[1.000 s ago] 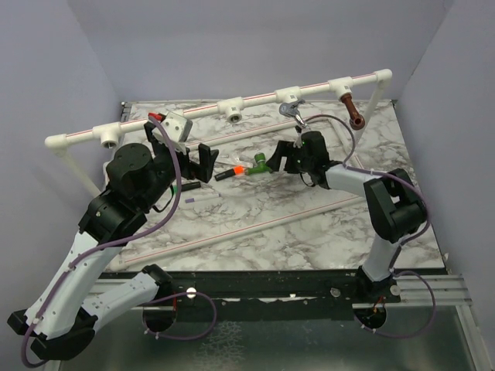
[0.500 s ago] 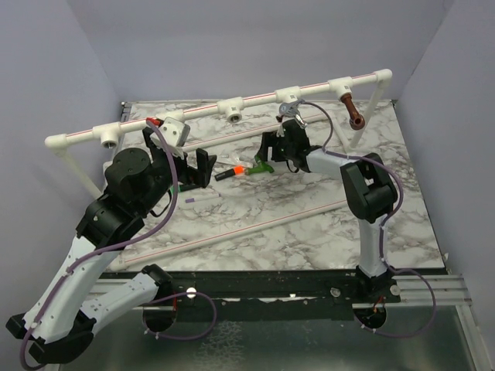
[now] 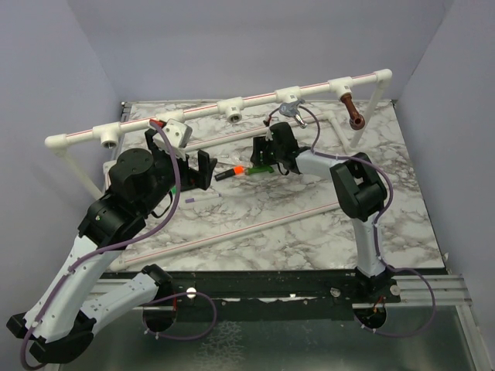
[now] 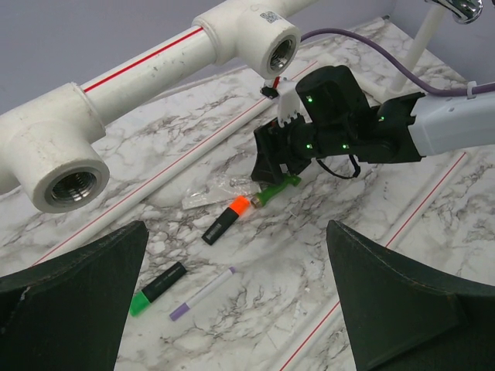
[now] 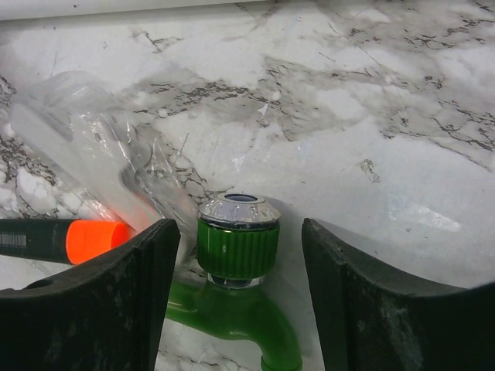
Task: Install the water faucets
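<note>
Nearest the bases, left gripper (image 4: 236,232) hangs over the marble table (image 3: 294,232), jaws spread wide, nothing between them and touching nothing. Probably parked facing the pipe rail so it can steady things when needed.

Under it on the table are a green-capped marker (image 4: 158,287), a purple pen (image 4: 205,294) and an orange-capped marker (image 4: 228,218). The last lies just beside a crumpled clear plastic bag (image 5: 93,147). None are task items.

Next out, green faucet (image 5: 232,317) lies on its side on the marble. Its threaded end (image 5: 238,209) points left, toward the orange cap, and the spout runs toward the right wrist camera. It sits right at the bag's edge and near the marker's orange cap.

Right gripper (image 4: 277,171) sits low over it, jaws parted and straddling the ribbed green knob (image 5: 236,251). A gap shows on each side, so no contact and no grip yet. Judgement: the fingers flank the knob because it gives a firm hold and leaves the thread free for screwing in. The step in hand is the pick-up.

Farthest, white pipe rail (image 3: 259,98) spans the back. One tee socket (image 4: 272,52) faces forward empty, thread visible, and a second one (image 4: 66,182) is also empty. Chrome faucet (image 3: 291,110) and copper-brown faucet (image 3: 353,114) already hang from their tees. The green one is the last, likely bound for an open socket.
</note>
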`<action>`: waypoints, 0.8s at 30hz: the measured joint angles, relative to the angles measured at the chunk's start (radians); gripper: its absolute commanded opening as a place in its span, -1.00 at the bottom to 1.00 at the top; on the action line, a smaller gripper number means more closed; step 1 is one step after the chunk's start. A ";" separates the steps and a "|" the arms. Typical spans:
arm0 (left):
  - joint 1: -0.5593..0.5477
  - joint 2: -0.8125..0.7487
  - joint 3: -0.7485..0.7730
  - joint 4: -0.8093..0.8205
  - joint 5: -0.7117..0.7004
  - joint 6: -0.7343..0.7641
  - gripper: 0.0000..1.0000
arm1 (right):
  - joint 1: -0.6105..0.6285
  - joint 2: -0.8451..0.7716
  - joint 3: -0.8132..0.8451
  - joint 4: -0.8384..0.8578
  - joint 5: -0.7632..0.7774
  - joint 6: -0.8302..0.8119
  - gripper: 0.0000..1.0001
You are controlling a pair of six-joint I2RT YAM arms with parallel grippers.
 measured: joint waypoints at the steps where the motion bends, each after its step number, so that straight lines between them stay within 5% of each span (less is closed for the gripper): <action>1: 0.000 0.000 0.000 -0.001 0.000 -0.001 0.98 | 0.000 0.001 0.001 -0.002 0.005 -0.003 0.33; 12: 0.000 -0.001 -0.004 -0.002 -0.002 -0.006 0.98 | 0.011 0.001 -0.013 0.004 0.066 -0.043 -0.01; 19: 0.000 0.000 -0.008 -0.003 -0.002 -0.019 0.98 | 0.016 -0.029 -0.064 0.027 0.093 -0.055 -0.97; 24: 0.000 0.008 -0.011 -0.003 -0.001 -0.034 0.98 | 0.018 -0.089 -0.143 0.027 0.101 -0.055 -0.99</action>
